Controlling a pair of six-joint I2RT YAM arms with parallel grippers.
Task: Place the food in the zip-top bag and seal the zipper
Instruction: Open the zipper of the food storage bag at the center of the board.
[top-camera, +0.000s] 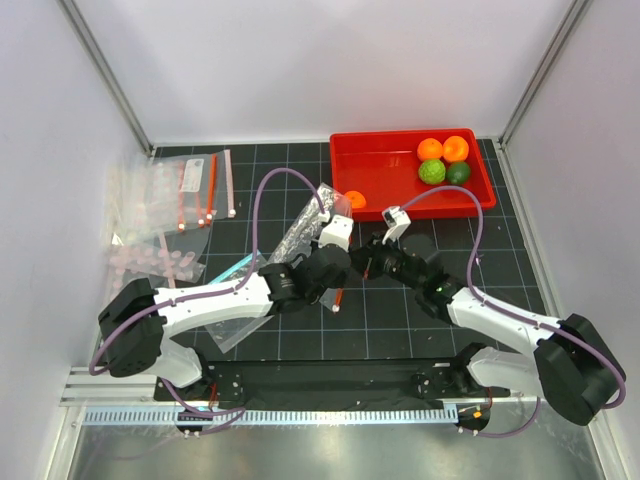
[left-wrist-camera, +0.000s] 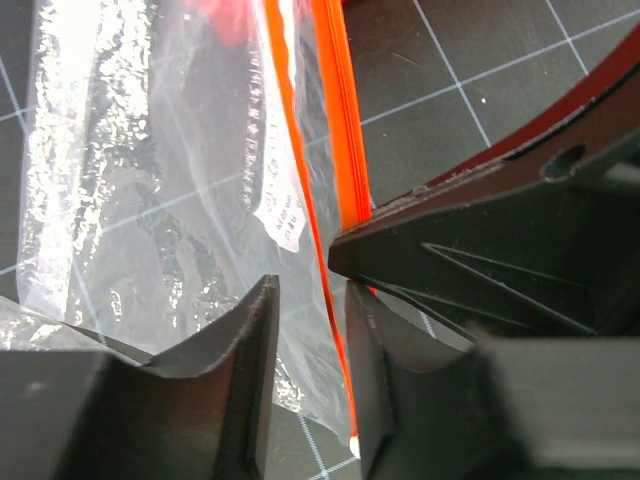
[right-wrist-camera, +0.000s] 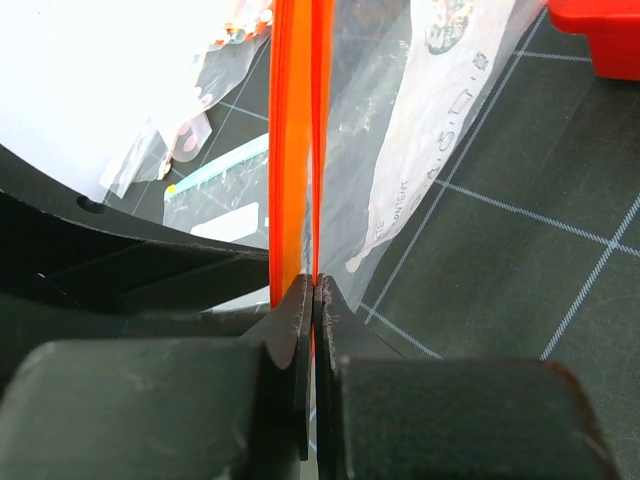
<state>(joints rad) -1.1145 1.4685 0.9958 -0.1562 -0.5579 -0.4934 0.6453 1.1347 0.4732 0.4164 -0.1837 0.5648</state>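
Clear, crinkled and white-labelled, the zip-top bag (top-camera: 303, 222) lies mid-desk (top-camera: 380, 322). The right gripper (right-wrist-camera: 315, 300) is clamped tight on its red-orange zipper (right-wrist-camera: 292, 150). The left gripper (left-wrist-camera: 309, 292) stands partly open astride that strip, not squeezing it.

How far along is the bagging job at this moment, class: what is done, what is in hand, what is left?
Done: no fruit is bagged yet. In hand: the right gripper pinches the zipper; the left gripper straddles it, jaws apart. Left: five fruits sit in the red tray; then sealing.
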